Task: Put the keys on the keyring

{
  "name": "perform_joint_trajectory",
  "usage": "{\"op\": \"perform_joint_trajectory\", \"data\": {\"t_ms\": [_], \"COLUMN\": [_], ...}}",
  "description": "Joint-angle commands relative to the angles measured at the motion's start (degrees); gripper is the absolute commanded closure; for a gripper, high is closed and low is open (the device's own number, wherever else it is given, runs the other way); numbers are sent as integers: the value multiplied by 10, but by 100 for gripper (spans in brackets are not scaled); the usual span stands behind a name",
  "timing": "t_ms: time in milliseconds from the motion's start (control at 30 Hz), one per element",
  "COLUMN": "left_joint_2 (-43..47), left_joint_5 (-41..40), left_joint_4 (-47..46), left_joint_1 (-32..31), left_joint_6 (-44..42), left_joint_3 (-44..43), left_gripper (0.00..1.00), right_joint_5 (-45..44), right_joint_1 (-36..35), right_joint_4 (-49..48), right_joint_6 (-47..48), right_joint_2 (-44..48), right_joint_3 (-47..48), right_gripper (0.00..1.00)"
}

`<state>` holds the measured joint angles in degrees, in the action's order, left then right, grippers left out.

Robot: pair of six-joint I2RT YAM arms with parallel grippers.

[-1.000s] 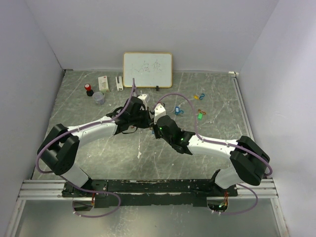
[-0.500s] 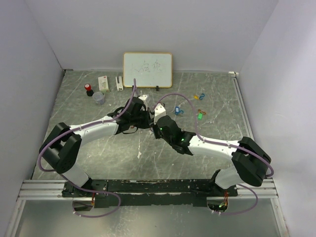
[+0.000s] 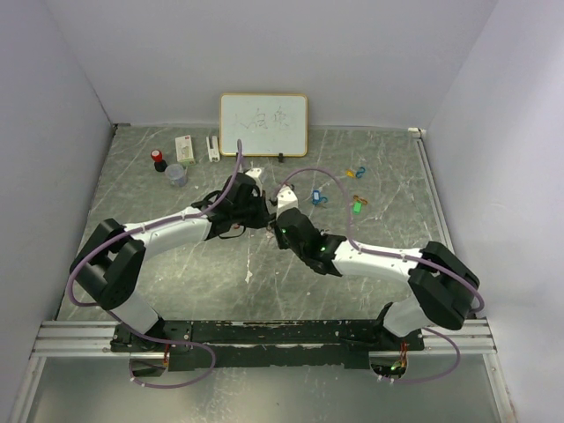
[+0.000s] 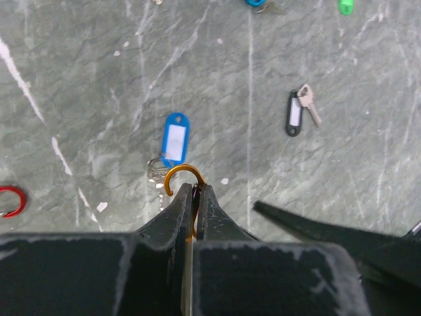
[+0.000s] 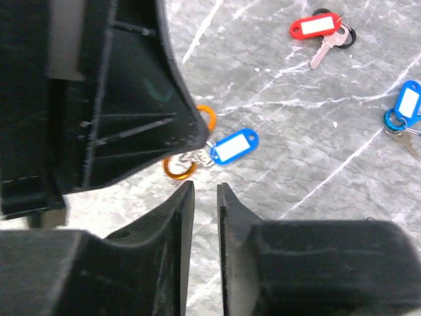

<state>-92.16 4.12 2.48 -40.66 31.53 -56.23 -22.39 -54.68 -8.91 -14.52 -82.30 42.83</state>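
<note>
My left gripper point(image 4: 191, 187) is shut on an orange keyring point(image 4: 182, 175), whose curved hook sticks out past the fingertips. Just beyond it a blue key tag point(image 4: 174, 138) with its metal key hangs at the keyring. In the right wrist view the same blue tag point(image 5: 233, 146) has its metal loop against the orange keyring point(image 5: 179, 168); I cannot tell if it is threaded on. My right gripper point(image 5: 205, 191) hovers just short of them, jaws a little apart with nothing between. A red-tagged key point(image 5: 316, 27) and another blue-tagged key point(image 5: 408, 102) lie farther off.
A black-tagged key point(image 4: 293, 113) lies right of the left gripper, a red ring point(image 4: 10, 201) to its left. Blue point(image 3: 319, 197), green point(image 3: 358, 207) and yellow point(image 3: 351, 173) keys lie right of both grippers. A whiteboard point(image 3: 263, 123), cup point(image 3: 176, 174) and small boxes point(image 3: 185, 147) stand behind.
The right gripper's jaws have parted slightly and its arm has shifted a little to the left. The left arm holds still with the keyring.
</note>
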Motion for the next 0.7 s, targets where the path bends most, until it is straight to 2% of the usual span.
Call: {"op": "perform_joint_trajectory", "data": {"t_ms": [0, 67, 333, 667], "left_joint_2": [15, 24, 49, 65], "left_joint_5": [-13, -6, 0, 10], "left_joint_4": [-22, -32, -25, -24], "left_joint_1": [28, 45, 67, 75], "left_joint_6": [10, 11, 4, -1], "left_joint_3": [39, 54, 69, 77], "left_gripper": [93, 93, 93, 93], "right_joint_5": [-19, -11, -16, -8], "right_joint_1": [9, 13, 22, 46], "right_joint_4": [39, 45, 62, 74], "right_joint_6": [-34, -38, -51, -55], "right_joint_2": [-39, -67, -171, -218], "right_joint_3": [24, 36, 110, 157], "right_gripper": [71, 67, 65, 66]}}
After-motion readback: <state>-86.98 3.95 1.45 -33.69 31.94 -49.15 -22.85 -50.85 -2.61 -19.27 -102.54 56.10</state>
